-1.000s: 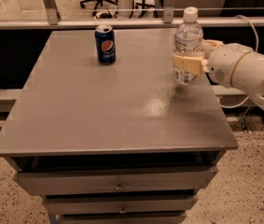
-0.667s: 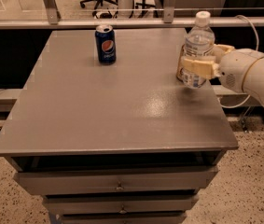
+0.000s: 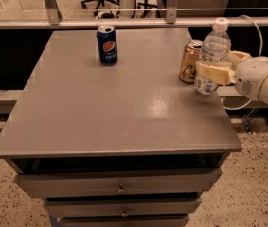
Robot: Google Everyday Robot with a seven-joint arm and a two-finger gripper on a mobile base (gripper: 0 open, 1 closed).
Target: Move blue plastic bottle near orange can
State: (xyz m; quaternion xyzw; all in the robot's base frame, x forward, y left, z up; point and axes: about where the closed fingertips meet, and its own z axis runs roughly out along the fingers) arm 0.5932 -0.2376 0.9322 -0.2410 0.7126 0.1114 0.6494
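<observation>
Round ribbed plastic bottle [image 3: 215,48], cream hand [image 3: 208,73]

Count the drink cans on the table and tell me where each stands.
2. The blue can stands near the table's far edge, left of centre. The orange can stands by the right edge, next to the water bottle gripped by the claw. None seem hidden.
</observation>
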